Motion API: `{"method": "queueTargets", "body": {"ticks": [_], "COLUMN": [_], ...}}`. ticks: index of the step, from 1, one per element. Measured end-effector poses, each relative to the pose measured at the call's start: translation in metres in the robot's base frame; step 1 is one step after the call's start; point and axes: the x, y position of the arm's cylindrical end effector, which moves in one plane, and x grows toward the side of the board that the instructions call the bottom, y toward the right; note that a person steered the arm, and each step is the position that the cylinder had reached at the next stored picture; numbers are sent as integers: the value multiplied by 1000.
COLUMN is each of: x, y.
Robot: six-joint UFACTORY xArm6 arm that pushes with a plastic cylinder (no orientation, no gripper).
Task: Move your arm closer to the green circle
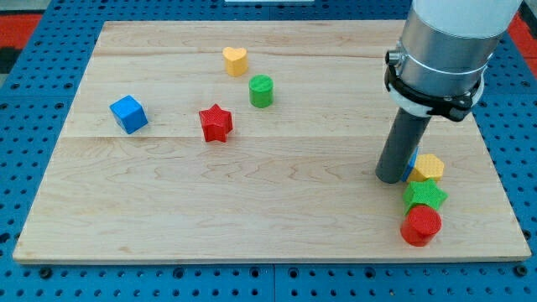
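Observation:
The green circle point(261, 91) stands upper middle of the wooden board, just below the yellow heart point(235, 60). My tip point(389, 179) rests on the board at the view's right, far to the right of and below the green circle. It sits right beside a cluster: a yellow hexagon point(430, 167), a green star point(424, 195) and a red block point(420, 226), with a sliver of a blue block point(410, 166) mostly hidden behind the rod.
A red star point(216, 123) lies left of and below the green circle. A blue cube point(128, 113) sits at the view's left. The wooden board point(268, 210) lies on a blue pegboard surface point(25, 84).

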Motion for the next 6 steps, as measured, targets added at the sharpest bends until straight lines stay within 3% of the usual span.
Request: {"method": "queueTargets", "body": {"ticks": [2, 4, 6], "x": [-20, -106, -132], "y": [-30, -47, -122]}}
